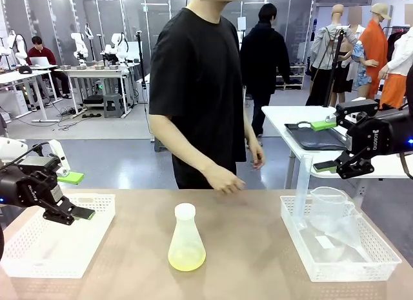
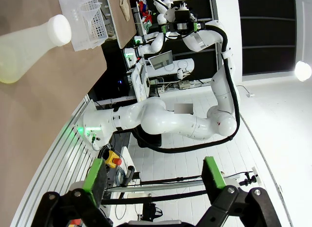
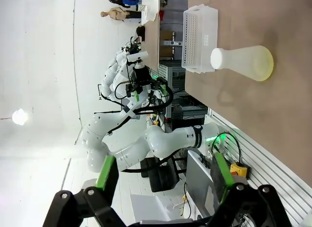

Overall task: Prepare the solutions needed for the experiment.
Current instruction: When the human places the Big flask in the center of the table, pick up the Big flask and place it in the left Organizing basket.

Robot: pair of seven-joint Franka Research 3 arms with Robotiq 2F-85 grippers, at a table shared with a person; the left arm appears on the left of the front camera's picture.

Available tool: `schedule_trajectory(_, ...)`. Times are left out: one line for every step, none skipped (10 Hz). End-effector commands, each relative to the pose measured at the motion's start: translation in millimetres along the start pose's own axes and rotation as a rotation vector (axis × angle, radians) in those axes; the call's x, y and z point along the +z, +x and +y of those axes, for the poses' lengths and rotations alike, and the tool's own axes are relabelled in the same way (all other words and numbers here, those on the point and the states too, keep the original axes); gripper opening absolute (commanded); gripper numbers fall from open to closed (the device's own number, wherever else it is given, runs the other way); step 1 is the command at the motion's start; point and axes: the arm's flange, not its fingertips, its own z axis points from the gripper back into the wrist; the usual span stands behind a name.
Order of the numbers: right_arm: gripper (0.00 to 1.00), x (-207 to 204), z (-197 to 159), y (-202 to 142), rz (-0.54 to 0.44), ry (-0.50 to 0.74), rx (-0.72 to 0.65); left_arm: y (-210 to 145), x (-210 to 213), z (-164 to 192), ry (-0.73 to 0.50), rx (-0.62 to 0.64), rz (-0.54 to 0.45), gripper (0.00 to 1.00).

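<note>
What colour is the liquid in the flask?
Pale yellow liquid, pooled low in the flask; the front view shows it best.

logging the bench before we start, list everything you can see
flask: 1, whitish, a little pale yellow liquid inside, upright at table centre
left basket: 1, white, table's left side
right basket: 1, white, table's right side
jug: 1, clear, in the right basket
cylinder: 1, clear, upright in the right basket's far left corner
table: 1, brown
hands: 2, the person's, near the table's far edge
left gripper: 1, black with green pads, open, by the left basket
right gripper: 1, black with green pads, open, raised at the right
</note>
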Motion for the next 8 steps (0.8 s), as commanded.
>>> schedule_trajectory(0.96,1,3,-1,0.000,0.004,0.012,0,0,0,0.000,0.000,0.000,1.00)
schedule_trajectory(0.96,1,3,-1,0.000,0.004,0.012,18,-12,6,-0.038,-0.012,0.004,1.00)
schedule_trajectory(0.96,1,3,-1,0.000,0.004,0.012,31,-21,9,-0.030,-0.078,-0.001,1.00)
schedule_trajectory(0.96,1,3,-1,0.000,0.004,0.012,40,-31,11,0.000,-0.175,0.003,1.00)
schedule_trajectory(0.96,1,3,-1,0.000,0.004,0.012,49,-46,10,-0.051,-0.290,0.052,1.00)
schedule_trajectory(0.96,1,3,-1,0.000,0.004,0.012,59,-61,8,-0.028,-0.405,0.085,1.00)
schedule_trajectory(0.96,1,3,-1,0.000,0.004,0.012,68,-74,7,0.025,-0.514,0.097,1.00)
schedule_trajectory(0.96,1,3,-1,0.000,0.004,0.012,76,-81,8,0.042,-0.611,0.112,1.00)
